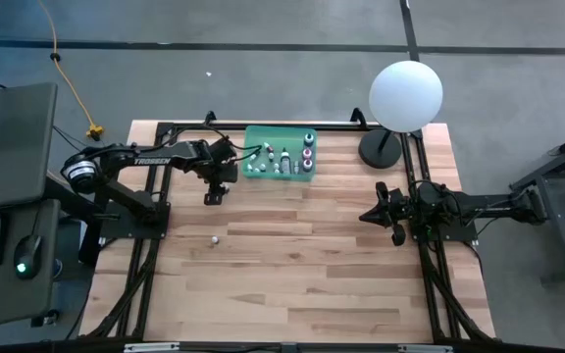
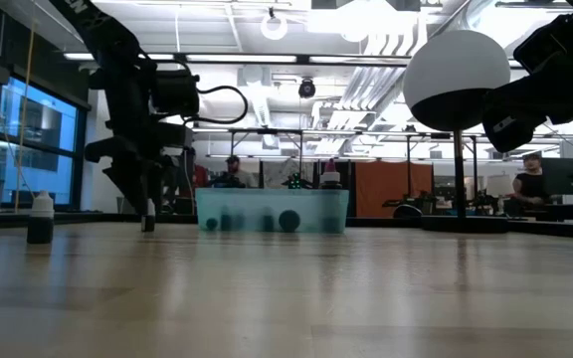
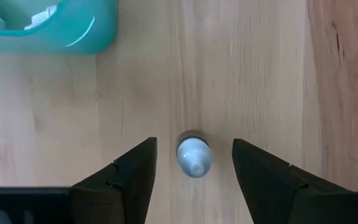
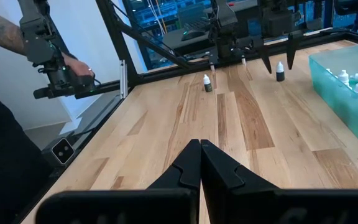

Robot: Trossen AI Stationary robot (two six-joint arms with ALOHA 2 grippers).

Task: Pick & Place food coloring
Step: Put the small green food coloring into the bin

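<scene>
The left gripper hangs over a food coloring bottle, fingers spread either side, probably to pinch it; the tray lies near. The right gripper waits, fingers pressed together.

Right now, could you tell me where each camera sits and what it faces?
High: overhead, straight down on both arms, green tray and lamp.
Low: tabletop level, facing tray and room.
Left wrist: above an upright bottle, between the open left hand fingers.
Right wrist: across the table past the shut right hand, at the left arm.
Shared: that bottle.
</scene>
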